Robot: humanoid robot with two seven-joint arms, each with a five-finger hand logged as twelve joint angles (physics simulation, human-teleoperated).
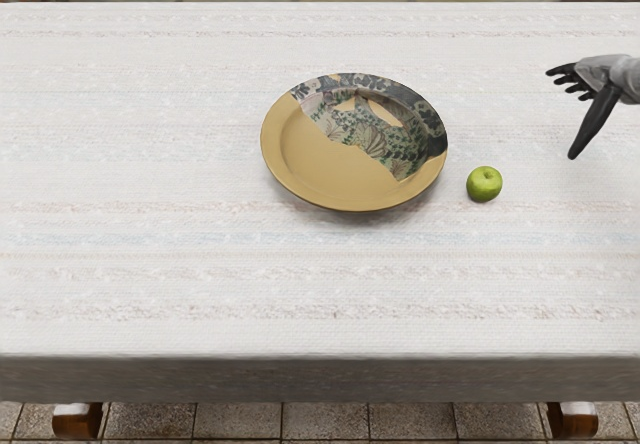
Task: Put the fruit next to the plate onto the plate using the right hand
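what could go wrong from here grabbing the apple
The round apple lies loose on the table; a glancing touch from the open right hand, now well apart from it, may roll it away. It sits close to the plate rim, so the hand closing there might nudge the plate.

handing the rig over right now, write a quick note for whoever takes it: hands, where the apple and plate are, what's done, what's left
Right hand: open, fingers spread, holding nothing, near the picture's right edge, behind and right of the apple, not touching it.
Left arm: not in view.
Green apple: on the table, just right of the plate, apart from its rim.
Plate: mid-table, nothing on it.
Done: nothing yet.
Left: reach the apple, grasp it, lift it, set it on the plate.
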